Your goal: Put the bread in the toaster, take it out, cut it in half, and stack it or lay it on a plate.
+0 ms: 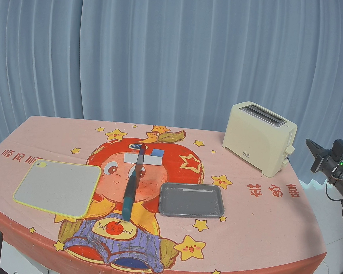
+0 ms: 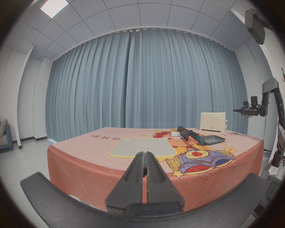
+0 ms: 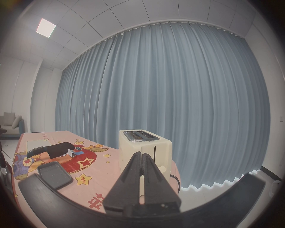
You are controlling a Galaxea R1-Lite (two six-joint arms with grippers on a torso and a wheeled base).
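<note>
A kitchen set waits on a cartoon-print table (image 1: 250,231), both robot arms parked off its edges. The left gripper (image 2: 145,153) hangs low by the near left corner and the right gripper (image 3: 142,153) sits out beyond the right edge, level with the toaster (image 1: 257,141). Both sets of jaws are pressed together on nothing.

The toaster stands at the far right corner, its slots running diagonally from far left to near right and its lever end turned toward the right arm, probably for easy reach. No bread sits in the slots.

The knife (image 1: 131,187) lies mid-table, long axis running near to far, teal handle toward the robot and blade pointing at the curtain. The blade rests across a small white block (image 1: 129,157), apparently to tilt the handle for a cleaner grasp. The cutting board (image 1: 57,182) lies just left of it, and the grey plate (image 1: 191,201) just right.
</note>
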